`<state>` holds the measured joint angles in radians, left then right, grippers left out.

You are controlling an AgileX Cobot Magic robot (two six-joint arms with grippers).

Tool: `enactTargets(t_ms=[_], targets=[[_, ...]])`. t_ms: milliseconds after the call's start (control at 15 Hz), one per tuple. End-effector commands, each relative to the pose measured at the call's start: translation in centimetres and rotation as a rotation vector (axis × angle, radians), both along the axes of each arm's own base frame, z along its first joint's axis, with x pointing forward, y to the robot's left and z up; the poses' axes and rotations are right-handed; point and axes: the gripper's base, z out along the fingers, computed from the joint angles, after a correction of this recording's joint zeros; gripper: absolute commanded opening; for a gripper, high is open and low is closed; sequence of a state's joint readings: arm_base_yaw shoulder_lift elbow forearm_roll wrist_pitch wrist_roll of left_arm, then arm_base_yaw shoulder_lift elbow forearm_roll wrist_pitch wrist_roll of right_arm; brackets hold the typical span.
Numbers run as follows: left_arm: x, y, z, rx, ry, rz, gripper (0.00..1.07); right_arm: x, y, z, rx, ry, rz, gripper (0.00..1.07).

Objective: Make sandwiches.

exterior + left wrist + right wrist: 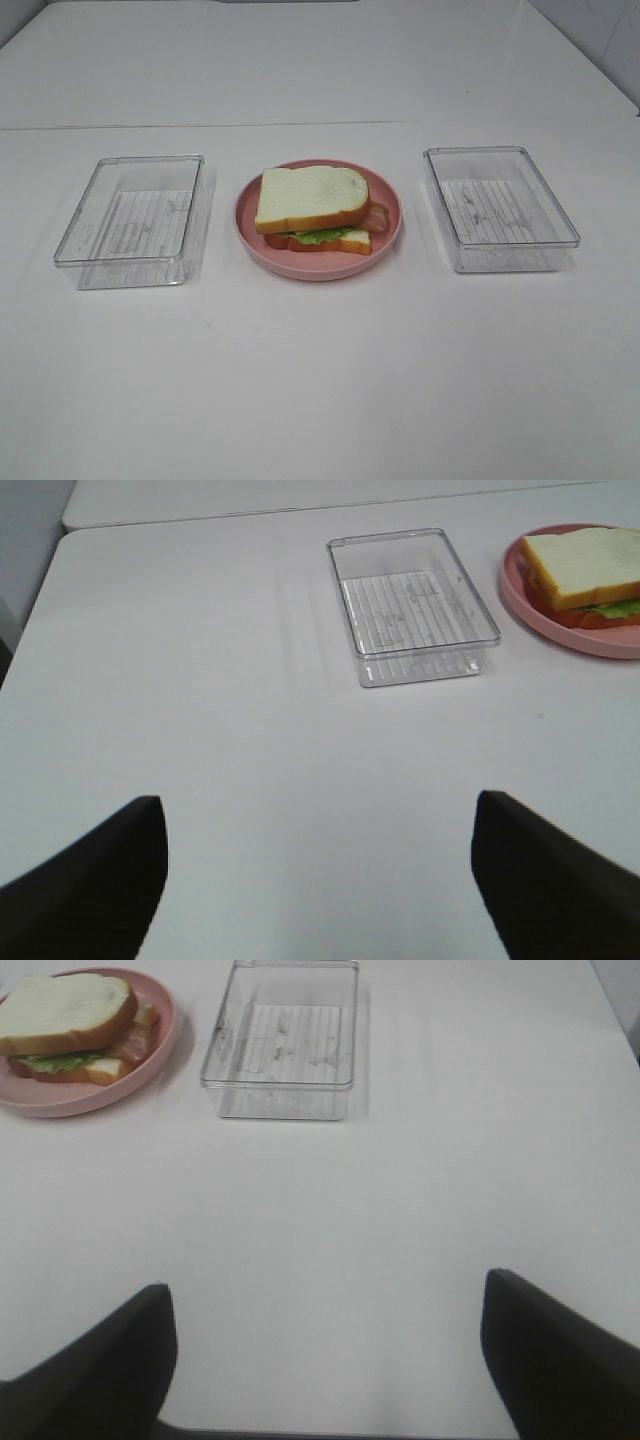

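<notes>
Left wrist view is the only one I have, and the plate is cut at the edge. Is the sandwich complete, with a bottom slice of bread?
Observer: Yes. In the exterior high view the sandwich has a bottom slice under the lettuce, and the whole stack sits on the pink plate.
Operator: Is there only one clear tray on the table?
Observer: No. A second clear tray stands on the other side of the plate, apart from it; your view shows only the left tray.
Operator: Is something inside the second tray?
Observer: The right wrist view shows it empty, with only the ribbed bottom.
Operator: And the right gripper?
Observer: The right gripper is open, over bare table, holding nothing.
</notes>
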<state>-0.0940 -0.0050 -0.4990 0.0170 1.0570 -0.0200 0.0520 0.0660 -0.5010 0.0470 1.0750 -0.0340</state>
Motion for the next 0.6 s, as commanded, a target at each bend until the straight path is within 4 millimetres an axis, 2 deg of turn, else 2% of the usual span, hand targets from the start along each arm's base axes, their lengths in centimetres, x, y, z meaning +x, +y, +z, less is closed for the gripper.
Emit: enactTargets(t_ms=[67,400,600], targets=[[-0.3,0.0,0.1,-0.002,-0.034,0.042,0.79,0.0,0.0,0.1,-0.005,-0.022,-0.048,0.78],[-0.3,0.0,0.1,-0.002,-0.035,0.047,0.79,-1.2,0.0,0.1,0.003,-0.106,-0.044,0.78],[-0.3,0.0,0.1,-0.002,-0.031,0.047,0.79,-1.2,0.0,0.1,0.003,-0.104,-0.044,0.78]])
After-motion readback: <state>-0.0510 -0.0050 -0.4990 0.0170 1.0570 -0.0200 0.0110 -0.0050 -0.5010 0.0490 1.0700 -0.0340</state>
